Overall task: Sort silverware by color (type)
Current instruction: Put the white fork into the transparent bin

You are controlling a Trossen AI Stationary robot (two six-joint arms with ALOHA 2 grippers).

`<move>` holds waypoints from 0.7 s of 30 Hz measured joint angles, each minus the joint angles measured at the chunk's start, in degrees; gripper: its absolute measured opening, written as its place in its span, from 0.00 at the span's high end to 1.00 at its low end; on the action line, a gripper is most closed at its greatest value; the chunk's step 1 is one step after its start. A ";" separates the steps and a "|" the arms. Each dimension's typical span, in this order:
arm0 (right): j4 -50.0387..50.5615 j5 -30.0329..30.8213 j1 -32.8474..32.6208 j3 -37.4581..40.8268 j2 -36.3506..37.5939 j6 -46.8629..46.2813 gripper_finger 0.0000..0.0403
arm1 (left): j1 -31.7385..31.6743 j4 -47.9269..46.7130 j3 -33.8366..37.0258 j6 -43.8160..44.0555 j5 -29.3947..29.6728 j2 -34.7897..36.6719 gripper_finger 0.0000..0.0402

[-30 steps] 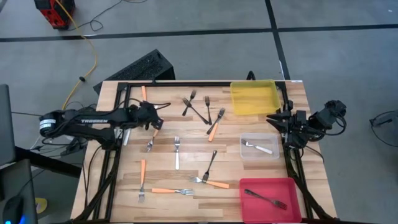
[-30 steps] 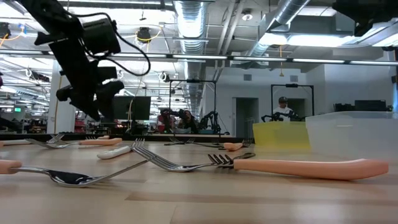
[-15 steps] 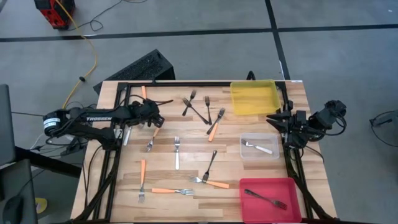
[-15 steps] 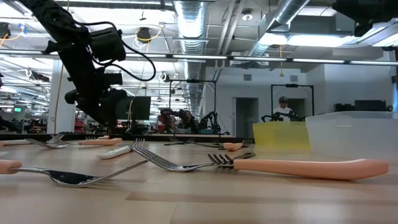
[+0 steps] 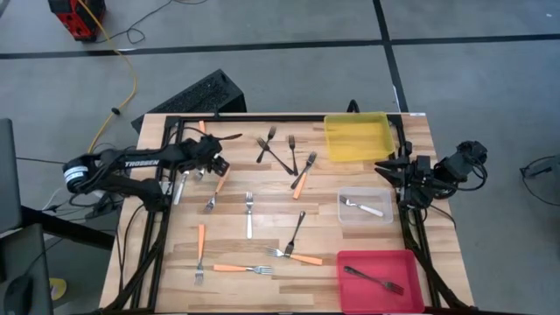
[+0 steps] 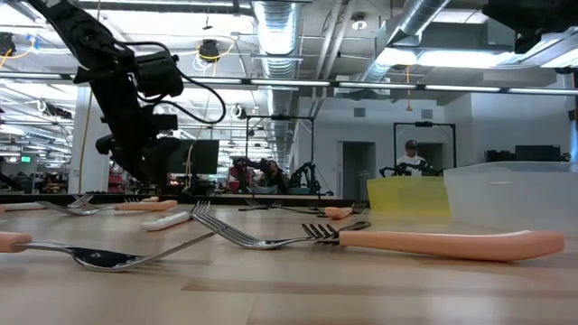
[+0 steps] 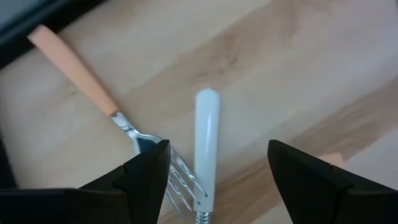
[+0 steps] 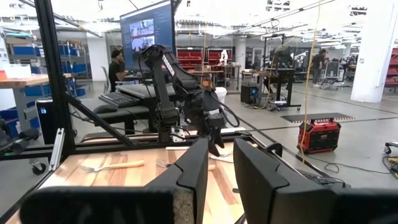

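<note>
Forks lie scattered flat on the wooden table [image 5: 262, 289]: orange-handled ones [image 5: 303, 179], dark ones [image 5: 276, 154], a pale one [image 5: 248, 215]. My left gripper [image 5: 213, 164] hovers open over the far left part. In the left wrist view a white-handled fork [image 7: 206, 146] lies between its fingers [image 7: 216, 180], and an orange-handled fork [image 7: 74, 62] lies beside it with its tines by one finger. My right gripper [image 5: 391, 166] waits at the right edge, between the bins; its fingers [image 8: 221, 165] stand nearly together and hold nothing.
A yellow bin [image 5: 357, 137] stands at the far right. The clear bin [image 5: 366, 206] holds a pale fork, and the red bin [image 5: 378, 278] at the near right holds a dark one. Black frame rails [image 5: 171, 175] run along the left side. People show in the room behind.
My left gripper has moved a little toward the table's far edge and dipped slightly, staying open. No fork has moved.
</note>
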State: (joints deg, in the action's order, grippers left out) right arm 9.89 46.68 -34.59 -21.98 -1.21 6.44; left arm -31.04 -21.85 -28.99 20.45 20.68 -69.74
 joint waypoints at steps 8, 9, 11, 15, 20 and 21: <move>0.00 0.09 -0.01 0.00 -0.01 0.00 0.75 | -0.27 3.90 0.00 -1.40 -2.90 -5.41 0.36; -0.02 0.09 -0.02 0.00 -0.02 0.00 0.75 | -0.27 4.15 -0.02 -1.64 -2.96 -5.95 0.36; -0.02 0.13 -0.02 0.00 -0.02 0.00 0.75 | -0.27 4.18 -0.02 -1.77 -2.95 -6.93 0.36; -0.02 0.13 0.00 0.00 -0.01 0.00 0.75 | -0.26 4.98 -0.09 -1.52 -2.73 -8.74 0.36; -0.02 0.13 -0.02 0.00 0.00 0.00 0.75 | -1.24 5.38 -0.26 -1.12 -3.98 -10.70 0.36; -0.03 0.13 0.00 0.00 0.00 -0.02 0.75 | -1.57 5.38 -0.26 -0.69 -4.32 -10.71 0.36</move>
State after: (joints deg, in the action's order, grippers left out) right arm 9.86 46.81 -34.59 -21.98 -1.21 6.42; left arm -32.61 -16.47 -29.26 19.75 16.35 -80.44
